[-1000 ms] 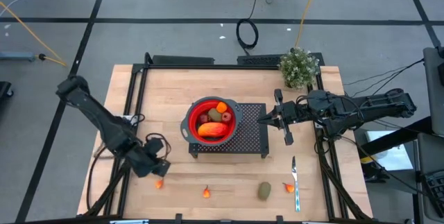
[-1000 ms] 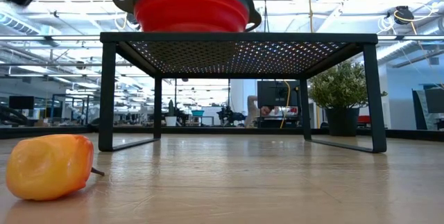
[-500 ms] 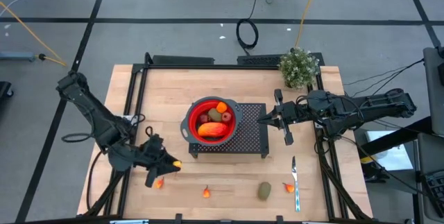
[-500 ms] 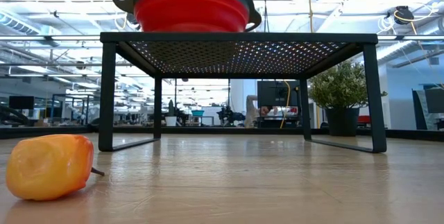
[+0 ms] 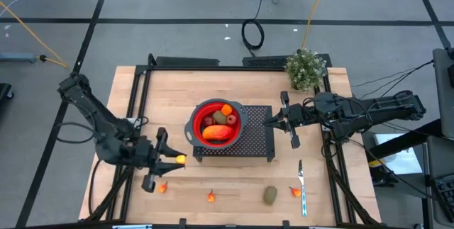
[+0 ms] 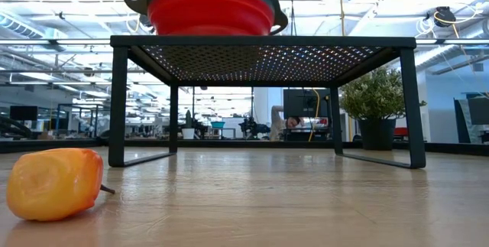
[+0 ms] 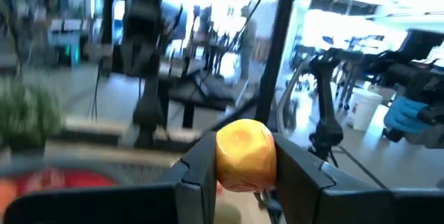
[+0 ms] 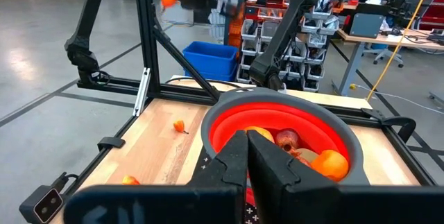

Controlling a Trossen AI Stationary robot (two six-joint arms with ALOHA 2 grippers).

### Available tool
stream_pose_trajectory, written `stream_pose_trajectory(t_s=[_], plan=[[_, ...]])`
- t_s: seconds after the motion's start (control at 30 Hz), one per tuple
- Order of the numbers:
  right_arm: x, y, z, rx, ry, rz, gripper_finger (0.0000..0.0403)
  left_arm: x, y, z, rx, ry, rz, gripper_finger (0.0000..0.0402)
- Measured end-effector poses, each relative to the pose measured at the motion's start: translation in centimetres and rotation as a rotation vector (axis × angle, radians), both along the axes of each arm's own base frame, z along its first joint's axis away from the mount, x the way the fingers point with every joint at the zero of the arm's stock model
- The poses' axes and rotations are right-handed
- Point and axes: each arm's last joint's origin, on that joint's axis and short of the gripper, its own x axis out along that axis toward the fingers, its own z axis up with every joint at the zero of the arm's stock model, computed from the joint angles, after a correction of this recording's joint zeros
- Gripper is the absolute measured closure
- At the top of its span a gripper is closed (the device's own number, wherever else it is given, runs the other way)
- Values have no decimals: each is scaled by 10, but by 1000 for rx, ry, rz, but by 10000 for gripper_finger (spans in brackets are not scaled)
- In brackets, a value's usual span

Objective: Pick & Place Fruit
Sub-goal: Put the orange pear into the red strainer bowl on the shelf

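Note:
My left gripper (image 5: 175, 161) hovers off the table just left of the black mesh rack (image 5: 257, 140), shut on a small yellow-orange fruit (image 5: 181, 159). The red bowl (image 5: 216, 123) stands on the rack and holds a long orange piece (image 5: 218, 133), a dark red round one, a brownish-green oval and a small orange. My right gripper (image 5: 272, 121) waits shut over the rack's right part, pointing at the bowl (image 8: 277, 130). On the near table lie orange-red bits (image 5: 162, 187) (image 5: 211, 197) (image 5: 295, 191) and a brownish-green oval (image 5: 270, 195). My left gripper pinches the yellow-orange fruit (image 7: 244, 153) between its two fingers (image 7: 201, 165), one on each side of it. The fingers lie roughly level and point toward the table's right, at the rack. The fruit is lifted clear of the table.
A silver utensil with a light-blue handle (image 5: 301, 185) lies near the right front corner. The potted plant (image 5: 306, 68) stands at the far right. A yellow-orange piece (image 6: 53, 183) rests on the wood in front of the rack (image 6: 263, 44) in the low view.
My left gripper has risen from the near-left table, beside the orange-red bit, and swung from pointing down to pointing right at the rack. It now carries the yellow-orange fruit, lifted clear and a little farther from the near edge than half a second ago.

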Motion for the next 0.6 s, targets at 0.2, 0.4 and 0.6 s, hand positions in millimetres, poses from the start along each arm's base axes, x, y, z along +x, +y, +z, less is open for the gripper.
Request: stream_pose_trajectory(t_s=[0.2, 0.4, 0.6], plan=[[0, 0, 0, 0, 0, 0, 399, -3, -2, 17, 146, -189, -95, 293], [1, 0, -13, -3, 22, 0, 399, -8, -6, 28, 340, -409, -242, 293], [2, 0, -26, -7, 57, 0, 399, -10, -8, 30, 404, -504, -331, 293]])
